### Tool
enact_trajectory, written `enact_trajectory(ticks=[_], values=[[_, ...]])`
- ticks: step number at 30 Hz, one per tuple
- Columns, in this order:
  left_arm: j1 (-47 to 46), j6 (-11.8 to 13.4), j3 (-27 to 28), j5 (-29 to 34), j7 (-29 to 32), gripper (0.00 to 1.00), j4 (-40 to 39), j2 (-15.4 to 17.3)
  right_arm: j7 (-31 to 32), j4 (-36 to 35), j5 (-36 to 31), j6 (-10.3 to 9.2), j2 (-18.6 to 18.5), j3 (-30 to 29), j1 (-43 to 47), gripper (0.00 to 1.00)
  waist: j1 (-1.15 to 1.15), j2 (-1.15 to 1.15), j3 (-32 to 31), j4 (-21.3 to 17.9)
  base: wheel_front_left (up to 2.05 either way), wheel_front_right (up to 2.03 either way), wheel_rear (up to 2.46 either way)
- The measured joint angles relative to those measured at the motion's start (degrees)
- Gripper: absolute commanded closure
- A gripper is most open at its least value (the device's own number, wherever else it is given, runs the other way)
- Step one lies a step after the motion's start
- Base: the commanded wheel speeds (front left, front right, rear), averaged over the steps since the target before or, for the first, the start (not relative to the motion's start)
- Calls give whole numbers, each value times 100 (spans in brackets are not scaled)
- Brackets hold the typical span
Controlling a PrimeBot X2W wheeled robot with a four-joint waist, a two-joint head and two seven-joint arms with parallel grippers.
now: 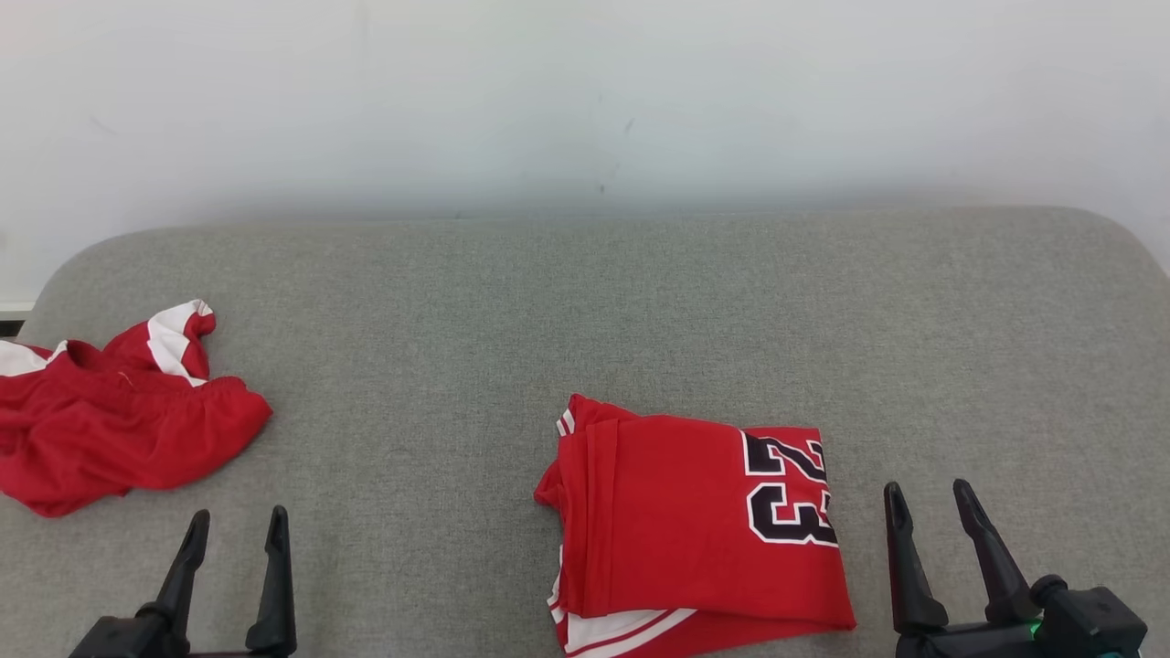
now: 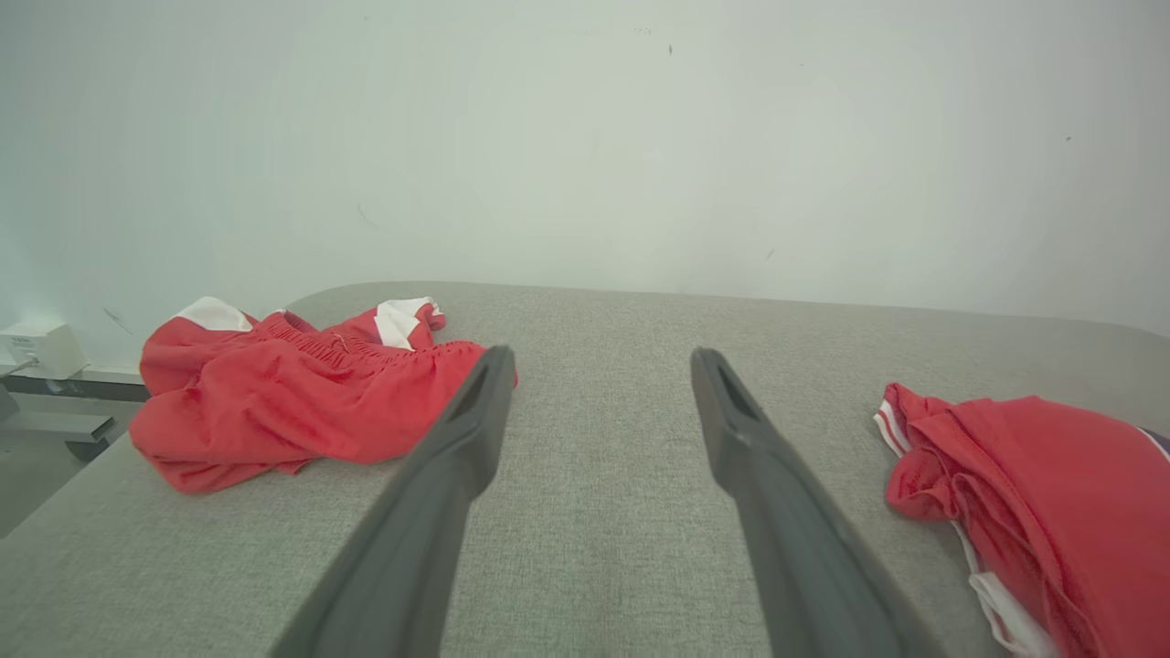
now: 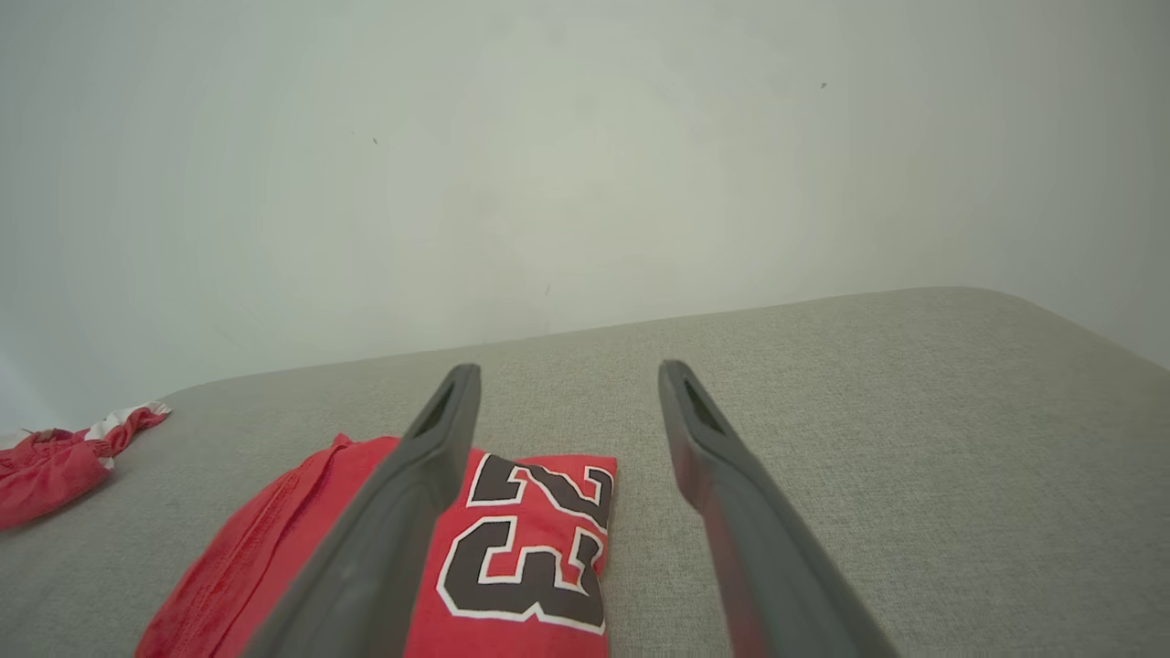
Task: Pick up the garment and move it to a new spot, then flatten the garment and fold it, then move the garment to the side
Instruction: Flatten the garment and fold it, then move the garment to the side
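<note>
The folded jersey (image 1: pixel 695 521) is running off the bottom edge of the head view, so its near hem is cut off. Its black, white-edged "23" is lying sideways by the right-hand fold, and in the right wrist view one dark finger is covering part of the cloth. The crumpled shorts (image 1: pixel 119 420) are slipping past the left border of the head view, their far side unseen. In the left wrist view a small pale box (image 2: pixel 41 347) is sitting beyond the surface's left end, too blurred to identify.

The jersey is lying at the near middle of the grey padded surface (image 1: pixel 585 302), well apart from the shorts at the left end. Bare woven cloth is stretching between them and back toward the rounded far corners under the pale wall (image 1: pixel 585 91).

The left gripper (image 1: pixel 238 519) is hovering near the shorts and the right gripper (image 1: pixel 926 492) just beside the jersey's numbered edge. Each is holding its tapered fingers spread apart, grasping nothing.
</note>
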Motion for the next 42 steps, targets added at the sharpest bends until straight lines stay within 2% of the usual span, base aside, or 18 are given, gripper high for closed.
enact_trajectory(ticks=[17,42], values=[[97,-1,-186,43,0,0,-11,40,0,78,-159,0,42,-31,72,0,0,0,-40,111,0,0,0],[106,-1,-163,18,0,0,-9,56,-1,322,-208,0,78,-34,-104,0,0,0,101,125,0,0,0]])
